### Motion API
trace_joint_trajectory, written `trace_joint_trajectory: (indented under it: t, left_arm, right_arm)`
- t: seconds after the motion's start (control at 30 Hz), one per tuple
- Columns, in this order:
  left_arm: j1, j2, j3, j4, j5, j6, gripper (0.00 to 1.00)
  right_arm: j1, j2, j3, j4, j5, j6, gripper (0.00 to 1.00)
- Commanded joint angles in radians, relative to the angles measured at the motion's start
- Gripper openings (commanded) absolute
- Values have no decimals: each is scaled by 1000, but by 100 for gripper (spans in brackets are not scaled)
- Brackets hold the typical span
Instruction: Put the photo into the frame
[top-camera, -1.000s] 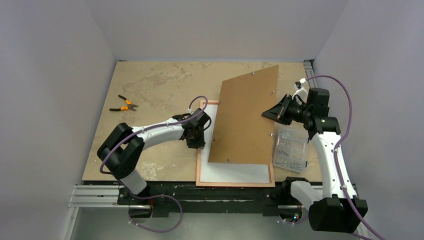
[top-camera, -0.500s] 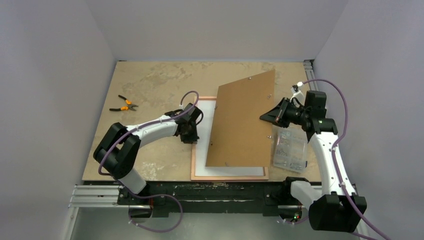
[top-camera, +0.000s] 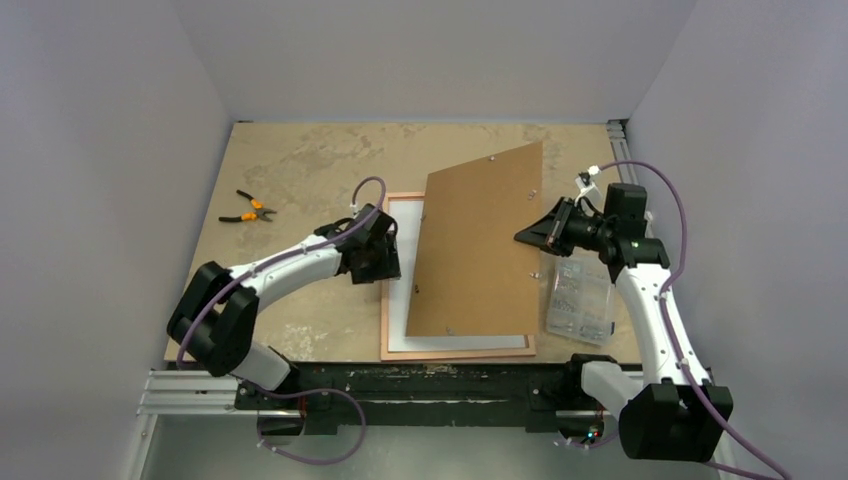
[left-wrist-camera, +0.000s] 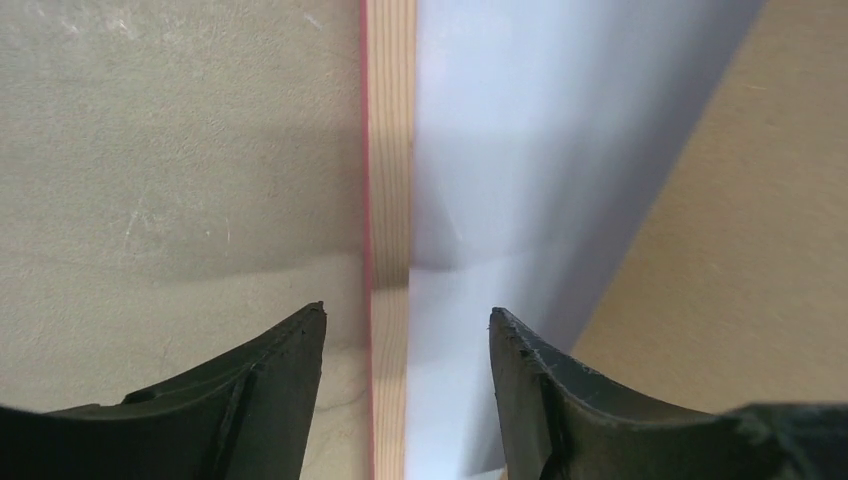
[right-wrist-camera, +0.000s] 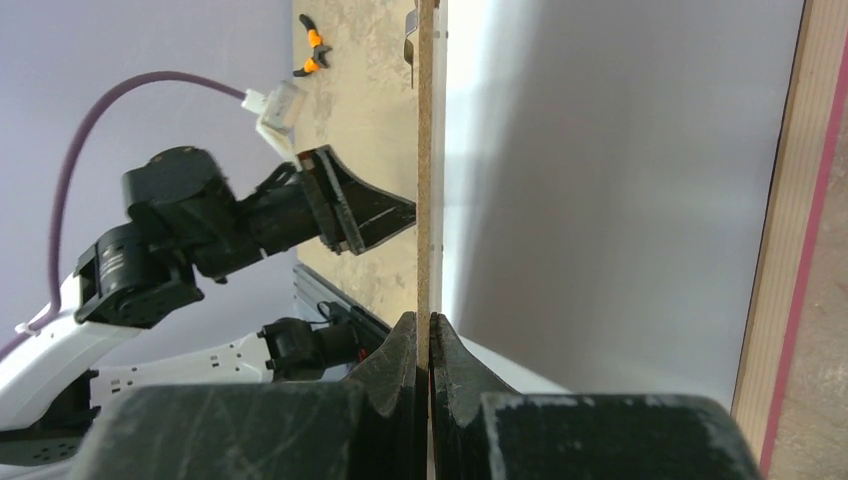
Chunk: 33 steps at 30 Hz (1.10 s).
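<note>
Having slid leftward in the top view within the last second, the frame (top-camera: 460, 351) now lies still, back-up at lower centre of the table (top-camera: 300, 170), the photo (top-camera: 408, 250) showing its white back inside, so the print looks seated and closing comes next. The left hand (left-wrist-camera: 407, 318) has let go: its fingers stand apart astride the frame's left rail, gripping nothing. The right hand (right-wrist-camera: 431, 330) is clamped on the backing board (top-camera: 480, 245) by its right edge, tilting it over the photo.

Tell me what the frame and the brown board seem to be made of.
The frame: likely pale wood, straight grain lines showing, pink-painted outer edge. The brown board: probably thin hardboard or fibreboard, matte, uniform tan, no grain.
</note>
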Motion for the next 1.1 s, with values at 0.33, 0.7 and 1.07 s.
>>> trace_joint_trajectory:
  t: [0.33, 0.7, 1.07]
  left_arm:
    - [100, -367, -189, 75, 141, -4, 66]
    - [118, -329, -308, 172, 179, -10, 52]
    - [118, -162, -292, 218, 165, 5, 43]
  right_arm:
    - [51, 87, 46, 155, -90, 30, 0]
    - [165, 165, 70, 163, -68, 23, 0]
    - [172, 242, 61, 131, -83, -28, 0]
